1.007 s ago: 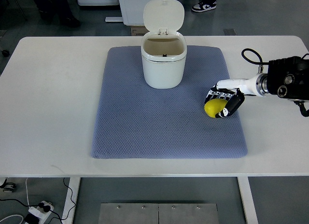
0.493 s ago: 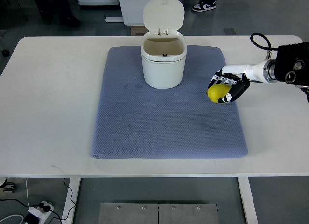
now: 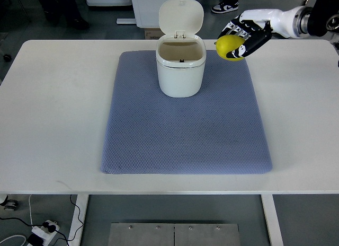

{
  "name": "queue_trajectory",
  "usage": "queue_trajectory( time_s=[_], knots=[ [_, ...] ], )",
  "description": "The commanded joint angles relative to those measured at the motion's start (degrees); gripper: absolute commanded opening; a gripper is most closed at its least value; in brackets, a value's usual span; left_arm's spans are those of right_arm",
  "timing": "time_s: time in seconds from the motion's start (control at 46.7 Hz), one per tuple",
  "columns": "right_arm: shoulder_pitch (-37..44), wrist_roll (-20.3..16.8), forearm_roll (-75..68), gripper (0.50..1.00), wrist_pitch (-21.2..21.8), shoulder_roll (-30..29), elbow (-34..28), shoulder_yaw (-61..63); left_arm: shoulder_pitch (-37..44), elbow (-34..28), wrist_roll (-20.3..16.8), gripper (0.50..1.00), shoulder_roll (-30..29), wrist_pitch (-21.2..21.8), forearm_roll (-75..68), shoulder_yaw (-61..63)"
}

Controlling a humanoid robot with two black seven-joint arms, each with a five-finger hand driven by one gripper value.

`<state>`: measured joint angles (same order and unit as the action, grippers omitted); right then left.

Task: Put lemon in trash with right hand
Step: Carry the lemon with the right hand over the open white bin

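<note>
My right hand (image 3: 238, 40) comes in from the upper right edge and is shut on a yellow lemon (image 3: 229, 47), held up in the air. The lemon hangs just right of a white trash bin (image 3: 180, 71) and about level with its rim. The bin stands on the far middle of a blue-grey mat (image 3: 185, 129); its hinged lid (image 3: 181, 16) is tipped up and back, so the inside shows. The left arm is out of view.
The mat lies on a white table (image 3: 53, 108). Beyond the table's far edge are a white cabinet base (image 3: 143, 2), a person's shoe (image 3: 225, 6) and dark floor.
The right hand has lifted the lemon off the mat's right side and carried it up and to the left, to beside the bin's opening.
</note>
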<state>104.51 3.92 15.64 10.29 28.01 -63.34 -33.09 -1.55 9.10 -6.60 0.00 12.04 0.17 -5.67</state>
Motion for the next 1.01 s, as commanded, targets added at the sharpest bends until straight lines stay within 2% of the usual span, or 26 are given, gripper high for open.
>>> queue_trajectory(
  time_s=[0.0, 0.279, 0.493, 0.707, 0.986],
  knots=[
    [0.00, -0.05, -0.17, 0.500, -0.45, -0.32, 0.41, 0.65, -0.04, -0.04, 0.00, 1.000, 0.00, 0.00, -0.08, -0.04],
    [-0.44, -0.14, -4.04, 0.500, -2.03, -3.66, 3.49, 2.32, 0.05, 0.04, 0.00, 1.000, 0.00, 0.00, -0.08, -0.04],
    [-1.15, -0.31, -4.57, 0.500, -3.70, -8.67, 6.74, 4.17, -0.03, 0.04, 0.00, 1.000, 0.00, 0.00, -0.08, -0.04],
    [-3.78, -0.49, -6.41, 0.500, -5.19, -12.10, 8.85, 7.16, 0.05, -0.04, 0.00, 1.000, 0.00, 0.00, 0.01, 0.13],
    [-8.79, -0.40, -6.33, 0.500, -7.22, -13.59, 12.54, 11.11, -0.03, -0.04, 0.00, 1.000, 0.00, 0.00, 0.01, -0.04]
  ],
)
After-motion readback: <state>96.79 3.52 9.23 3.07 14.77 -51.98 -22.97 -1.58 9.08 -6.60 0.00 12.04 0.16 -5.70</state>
